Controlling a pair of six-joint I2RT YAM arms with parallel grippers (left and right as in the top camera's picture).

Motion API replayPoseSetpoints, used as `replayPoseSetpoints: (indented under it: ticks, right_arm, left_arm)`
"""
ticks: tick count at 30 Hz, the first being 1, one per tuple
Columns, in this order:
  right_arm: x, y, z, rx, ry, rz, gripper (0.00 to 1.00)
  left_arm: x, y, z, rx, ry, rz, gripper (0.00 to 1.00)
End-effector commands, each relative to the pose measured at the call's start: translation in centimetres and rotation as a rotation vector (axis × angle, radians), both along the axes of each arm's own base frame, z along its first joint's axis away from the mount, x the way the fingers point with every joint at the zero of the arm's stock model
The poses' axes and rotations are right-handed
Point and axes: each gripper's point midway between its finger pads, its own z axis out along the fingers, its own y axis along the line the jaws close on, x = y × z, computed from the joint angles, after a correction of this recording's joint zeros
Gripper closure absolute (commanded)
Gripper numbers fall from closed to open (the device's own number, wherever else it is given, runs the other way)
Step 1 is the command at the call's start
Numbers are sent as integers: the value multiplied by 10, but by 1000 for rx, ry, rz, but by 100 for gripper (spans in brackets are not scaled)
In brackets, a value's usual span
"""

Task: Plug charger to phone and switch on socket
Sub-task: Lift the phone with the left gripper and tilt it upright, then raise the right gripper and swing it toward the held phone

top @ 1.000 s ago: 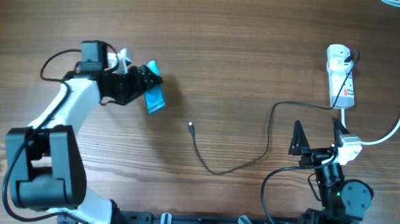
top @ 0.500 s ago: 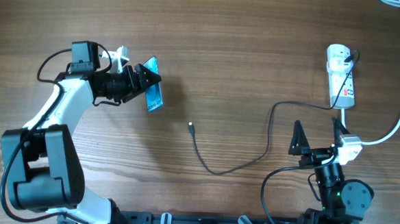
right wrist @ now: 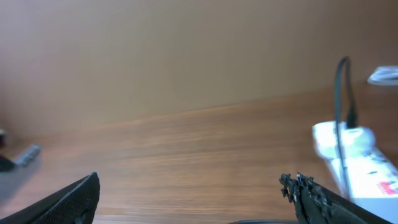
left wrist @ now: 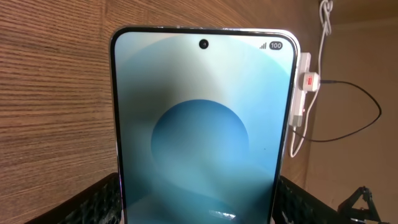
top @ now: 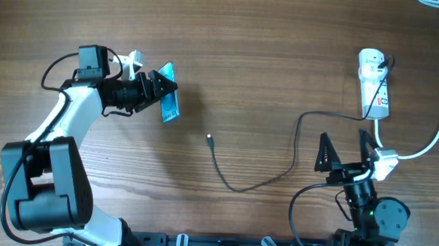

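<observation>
— Is there anything legible at all?
— One number: "100", inside a small dark pill [left wrist: 276, 45] on the cyan-blue screen of the white-edged rectangular smartphone [left wrist: 199, 124], at about one o'clock from the screen's centre. Tiny signal bars [left wrist: 263, 45] sit just beside it, at its nine o'clock.
— And the white elongated plastic power strip [top: 373, 84]?
— Its label [top: 381, 106], toward the six o'clock end, carries red and dark print, too small to read.

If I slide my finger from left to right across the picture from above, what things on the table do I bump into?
Phone → charger tip → power strip.
</observation>
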Motion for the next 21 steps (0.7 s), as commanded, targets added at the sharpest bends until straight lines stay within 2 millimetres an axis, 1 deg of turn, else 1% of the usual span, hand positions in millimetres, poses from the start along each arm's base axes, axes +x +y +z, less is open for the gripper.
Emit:
replayPoseSetpoints:
  ticks: [1, 4, 5, 6, 7, 8, 9, 10, 11, 13, 17, 19, 21]
  right_arm:
    - [-4, 16, 0, 83, 26, 98, 0]
    - [-6, 20, 9, 89, 46, 119, 0]
    - [-7, 21, 16, 91, 55, 122, 0]
    - [-7, 22, 27, 93, 62, 128, 0]
    - [-8, 23, 43, 93, 73, 137, 0]
    - [-8, 24, 53, 94, 84, 143, 0]
    - [-6, 27, 77, 94, 118, 166, 0]
    - [-5, 29, 88, 85, 137, 178, 0]
    - [-3, 31, 103, 72, 182, 193, 0]
    - [1, 30, 121, 61, 286, 199, 0]
    - [9, 28, 146, 6, 484, 229, 0]
    - [21, 32, 162, 27, 534, 273, 0]
    - [30, 34, 163, 57, 577, 300, 1]
  left_arm:
    - [-1, -5, 17, -33, -56, -31, 23]
    - [-1, -5, 17, -33, -55, -31, 23]
    - [-1, -5, 17, -33, -55, -31, 23]
    - [-1, -5, 17, -33, -55, -31, 23]
    - [-1, -5, 17, -33, -55, -31, 23]
    - [-1, -5, 17, -34, -55, -31, 23]
    - [-1, -5, 18, -38, -56, -33, 23]
    - [-1, -6, 18, -40, -56, -34, 23]
    - [-1, -6, 18, -40, -56, -34, 23]
    - [-1, -6, 18, -40, -55, -34, 24]
    - [-1, -6, 18, -40, -55, -34, 23]
    - [-1, -6, 18, -40, -55, -34, 23]
    - [-1, -6, 18, -40, -55, -34, 23]
